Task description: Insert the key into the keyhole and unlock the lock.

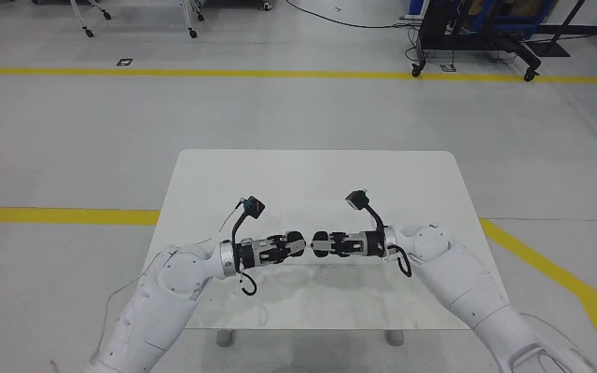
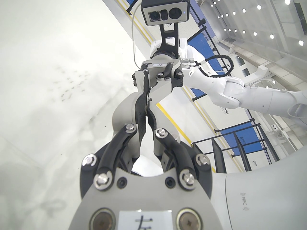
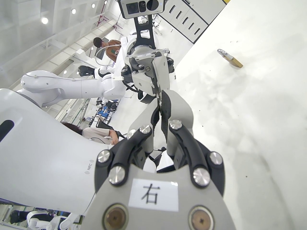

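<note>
Left gripper (image 2: pixel 144 111) and right gripper (image 3: pixel 160 107) are held shut, tip to tip; whether a key is pinched cannot be told. The lock (image 3: pixel 230 58) is seen flat on the table (image 3: pixel 263 101), well aside.

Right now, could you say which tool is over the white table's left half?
The grey, black-padded left tool; the right tool faces it from the other half.

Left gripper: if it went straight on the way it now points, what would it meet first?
The grey-and-black right gripper: the left gripper faces it tip to tip above the white table. Whether they already touch is unclear.
</note>
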Motion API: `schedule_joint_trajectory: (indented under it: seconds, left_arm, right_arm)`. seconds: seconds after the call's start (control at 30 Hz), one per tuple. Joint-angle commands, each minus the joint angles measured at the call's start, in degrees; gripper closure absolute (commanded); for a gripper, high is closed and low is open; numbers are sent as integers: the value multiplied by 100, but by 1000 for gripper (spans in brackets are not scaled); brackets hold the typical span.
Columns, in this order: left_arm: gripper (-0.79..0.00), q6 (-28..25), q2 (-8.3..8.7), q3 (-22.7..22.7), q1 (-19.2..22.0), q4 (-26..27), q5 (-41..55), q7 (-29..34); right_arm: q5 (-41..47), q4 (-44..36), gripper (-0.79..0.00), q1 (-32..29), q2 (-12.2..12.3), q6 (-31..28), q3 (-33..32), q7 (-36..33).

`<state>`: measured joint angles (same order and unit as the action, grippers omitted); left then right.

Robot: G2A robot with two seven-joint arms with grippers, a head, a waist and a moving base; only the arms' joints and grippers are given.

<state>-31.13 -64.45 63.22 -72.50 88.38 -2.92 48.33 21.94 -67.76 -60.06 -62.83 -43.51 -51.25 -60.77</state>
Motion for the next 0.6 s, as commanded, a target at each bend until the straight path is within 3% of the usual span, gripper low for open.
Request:
schedule_joint_trajectory:
  seconds: [0.0,0.03,0.07,0.1,0.57]
  left_arm:
    - [0,11,6,-22,8,-7,-37,36]
    - [-25,20,8,-31,16,-11,-45,45]
    - [-714,43,10,-39,21,-22,-45,53]
    - [-785,54,12,-44,28,-22,-35,55]
    - [-785,-46,26,51,23,-16,144,-134]
  right_arm:
    - [15,10,0,3,4,-21,9,22]
    - [31,19,0,2,7,-34,8,34]
    - [48,22,0,0,11,-44,8,44]
    - [73,25,0,-3,16,-57,3,57]
    - [347,68,0,-113,132,-244,-204,243]
